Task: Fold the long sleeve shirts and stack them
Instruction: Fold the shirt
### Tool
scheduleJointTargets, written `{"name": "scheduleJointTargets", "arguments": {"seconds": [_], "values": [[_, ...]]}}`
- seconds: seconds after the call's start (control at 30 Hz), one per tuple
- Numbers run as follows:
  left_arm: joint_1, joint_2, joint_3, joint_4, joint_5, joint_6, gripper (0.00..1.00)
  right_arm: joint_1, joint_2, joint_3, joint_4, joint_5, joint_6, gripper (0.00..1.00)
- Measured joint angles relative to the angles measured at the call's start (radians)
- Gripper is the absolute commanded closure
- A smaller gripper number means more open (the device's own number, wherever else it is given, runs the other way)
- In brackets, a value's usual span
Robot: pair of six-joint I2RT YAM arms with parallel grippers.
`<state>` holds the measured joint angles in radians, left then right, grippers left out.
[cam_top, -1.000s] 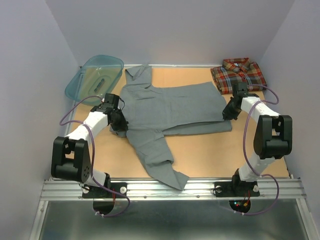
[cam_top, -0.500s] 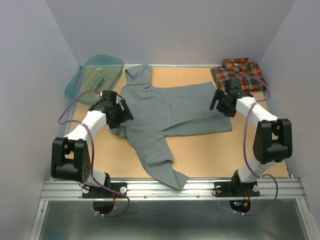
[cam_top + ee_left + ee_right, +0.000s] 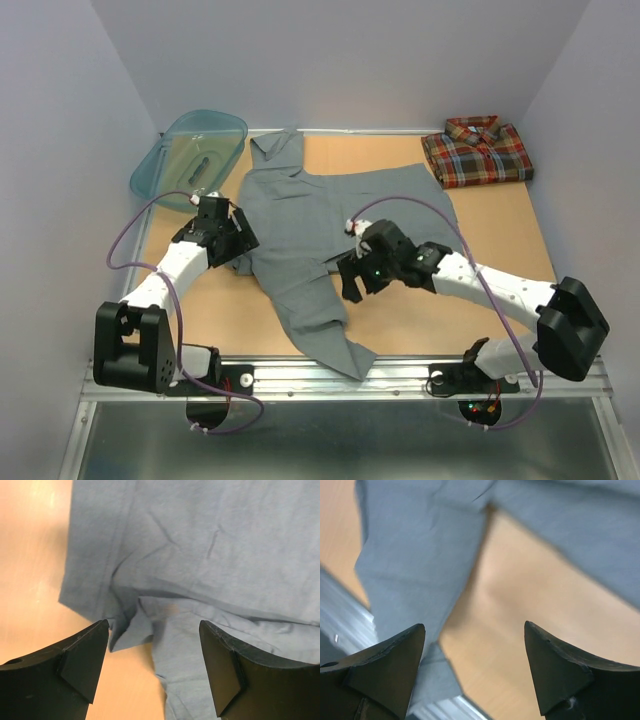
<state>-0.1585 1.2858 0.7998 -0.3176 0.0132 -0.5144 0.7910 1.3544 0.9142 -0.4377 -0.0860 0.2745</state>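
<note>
The grey long sleeve shirt (image 3: 320, 205) lies flat across the table, collar toward the left, one sleeve (image 3: 325, 320) trailing to the front edge. The plaid shirt (image 3: 478, 152) sits folded at the back right corner. My left gripper (image 3: 238, 243) hovers open over the grey shirt's left edge; in the left wrist view its jaws (image 3: 152, 625) hold nothing, with rumpled grey cloth (image 3: 225, 555) below. My right gripper (image 3: 349, 283) reaches across to the front middle, open and empty. Below it (image 3: 474, 627) is bare table, with the grey sleeve (image 3: 420, 545) to its left.
A teal plastic basin (image 3: 190, 150) leans at the back left corner. The metal rail (image 3: 300, 378) runs along the near edge, and the sleeve's cuff hangs over it. Grey walls close in the left, right and back. Bare wood (image 3: 470, 310) shows front right.
Both grippers have opened and let go of the grey shirt. The right arm swung from the shirt's right edge to the front middle beside the sleeve. The left gripper shifted only slightly.
</note>
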Motion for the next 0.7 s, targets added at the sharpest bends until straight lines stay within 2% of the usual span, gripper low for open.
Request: {"name": "scheduleJointTargets", "arguments": {"seconds": [0.13, 0.3, 0.53, 0.7], "values": [[0.029, 0.002, -0.024, 0.007, -0.045, -0.035, 0.23, 0.118, 0.008, -0.028, -0.002, -0.055, -0.014, 0.17], [0.054, 0.035, -0.043, 0.068, -0.074, -0.095, 0.34, 0.172, 0.058, -0.028, 0.006, -0.080, -0.019, 0.18], [0.054, 0.171, -0.055, 0.122, -0.068, -0.156, 0.46, 0.257, 0.188, -0.027, 0.010, -0.105, -0.048, 0.20], [0.063, 0.155, -0.090, 0.158, -0.069, -0.183, 0.48, 0.285, 0.208, -0.027, 0.012, -0.106, -0.063, 0.20]]}}
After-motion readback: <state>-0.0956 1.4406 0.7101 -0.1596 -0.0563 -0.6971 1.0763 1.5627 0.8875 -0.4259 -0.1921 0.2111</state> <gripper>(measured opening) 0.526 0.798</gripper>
